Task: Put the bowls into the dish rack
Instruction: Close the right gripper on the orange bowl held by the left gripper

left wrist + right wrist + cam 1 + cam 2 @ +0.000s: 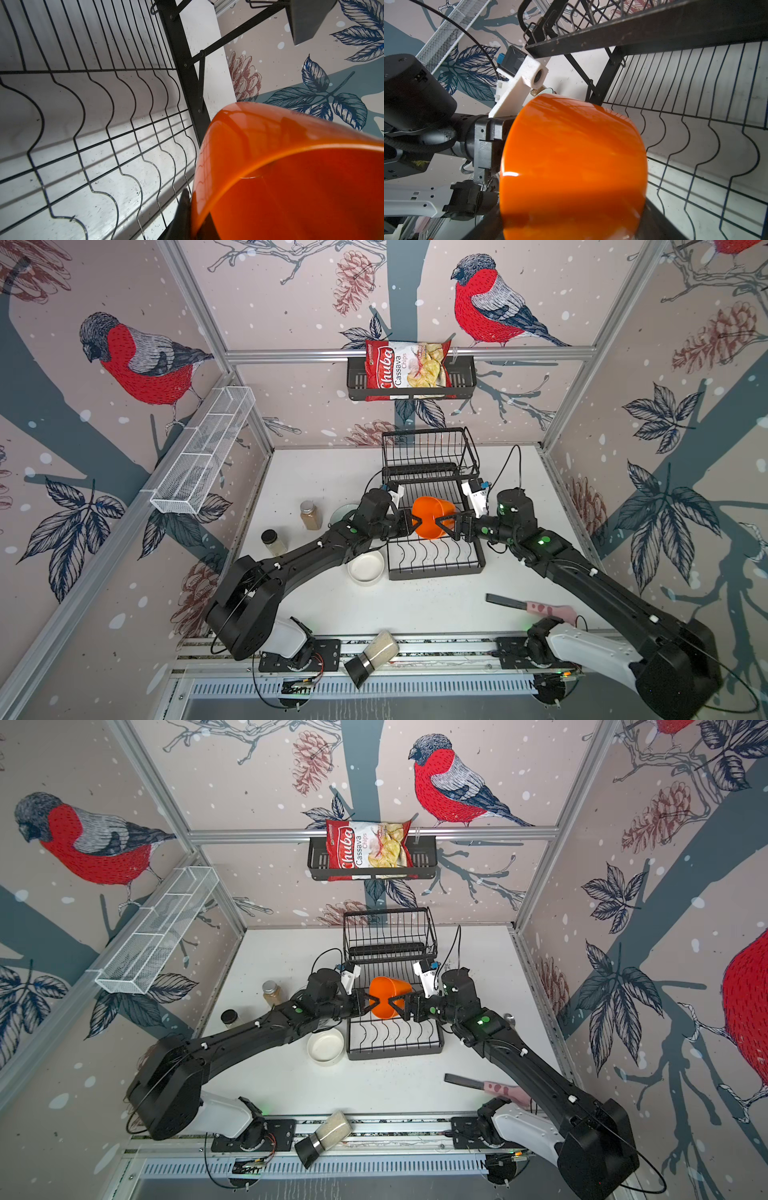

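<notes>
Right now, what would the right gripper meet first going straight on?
The orange bowl, held by the left gripper, directly ahead of the right gripper; contact may already exist, depth is unclear.

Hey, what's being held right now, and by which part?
The orange bowl, pinched at its rim by the left end effector. Whether the right end effector grips it too cannot be told.

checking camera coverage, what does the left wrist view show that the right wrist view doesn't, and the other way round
Only the left wrist view: the rim and inside of the bright orange plastic bowl. Only the right wrist view: the long white mesh shelf and the left arm's white camera mount. Both: the orange bowl and the wavy dividers of the black wire dish rack.
</notes>
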